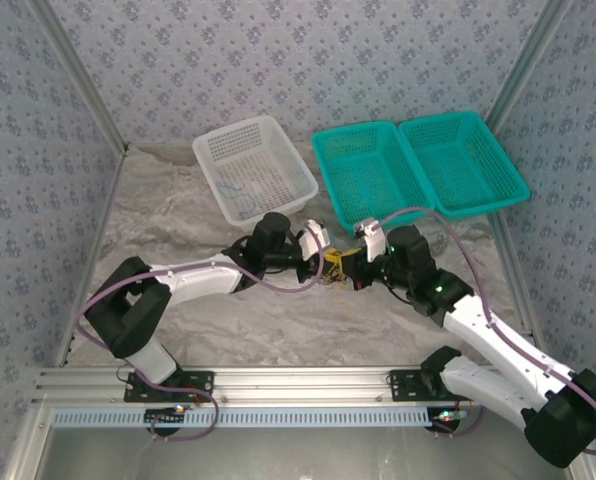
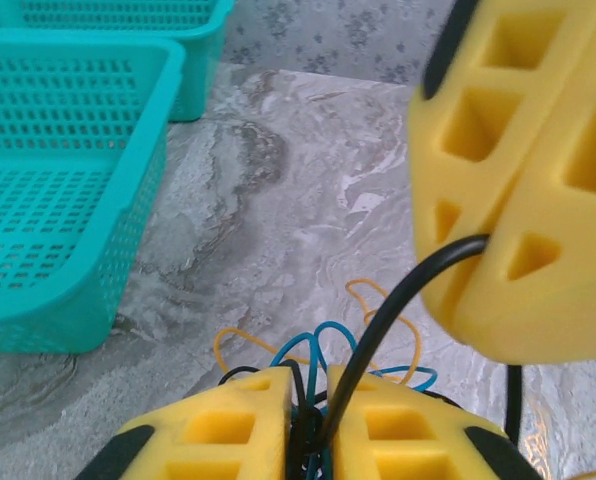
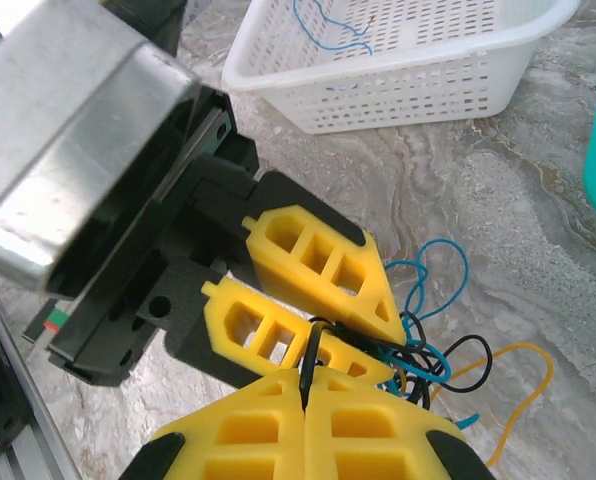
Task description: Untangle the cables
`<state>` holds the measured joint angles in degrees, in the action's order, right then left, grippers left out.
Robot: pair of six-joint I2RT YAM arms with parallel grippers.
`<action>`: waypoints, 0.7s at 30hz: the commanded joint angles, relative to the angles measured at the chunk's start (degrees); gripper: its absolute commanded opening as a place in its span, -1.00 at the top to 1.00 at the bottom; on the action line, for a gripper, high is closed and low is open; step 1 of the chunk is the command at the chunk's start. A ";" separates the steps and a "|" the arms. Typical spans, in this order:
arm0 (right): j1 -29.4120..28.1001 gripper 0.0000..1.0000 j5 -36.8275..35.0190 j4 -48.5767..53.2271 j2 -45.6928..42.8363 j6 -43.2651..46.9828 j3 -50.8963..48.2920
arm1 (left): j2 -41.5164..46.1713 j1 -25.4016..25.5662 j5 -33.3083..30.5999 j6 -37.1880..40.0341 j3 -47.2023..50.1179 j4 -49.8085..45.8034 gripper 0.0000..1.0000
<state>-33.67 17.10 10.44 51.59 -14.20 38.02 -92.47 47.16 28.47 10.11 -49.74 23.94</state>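
Observation:
The cables (image 2: 328, 345) are a small knot of thin blue, black and yellow-tan wires held up above the marbled cloth between the two arms (image 1: 335, 268). My left gripper (image 2: 311, 385) is shut on the knot, with black and blue strands pinched between its yellow fingers (image 2: 218, 430). My right gripper (image 3: 306, 375) is shut on one black cable (image 2: 398, 300), which runs from it into the left jaws. The two grippers meet tip to tip at the table's middle, left gripper (image 1: 326, 262) and right gripper (image 1: 353, 270). Loose loops (image 3: 433, 330) spill out beside the left gripper (image 3: 398, 355).
A white basket (image 1: 253, 165) stands behind the left gripper, with a blue wire (image 3: 330, 30) lying in it. Two teal baskets (image 1: 363, 175) (image 1: 463, 160) stand at the back right, close to the right gripper's side (image 2: 68, 200). Patterned walls enclose the table.

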 commanded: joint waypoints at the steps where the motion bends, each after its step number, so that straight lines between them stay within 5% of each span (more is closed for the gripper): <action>1: 0.69 1.00 -0.24 -5.87 -0.11 -3.04 0.15 | -0.82 -0.18 -5.68 -3.29 1.57 0.01 0.82; 7: 2.39 1.00 -2.10 -9.02 0.72 -5.95 0.57 | -1.62 -0.07 -10.39 -9.31 1.78 0.94 1.00; 21: 5.12 1.00 0.33 -15.70 0.67 -11.38 3.73 | -5.30 -0.05 -12.69 -12.13 0.46 -2.96 0.55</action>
<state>-29.10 16.14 1.76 53.69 -24.69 37.82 -95.46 47.64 18.11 -1.15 -49.52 27.00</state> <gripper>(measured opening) 0.065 0.210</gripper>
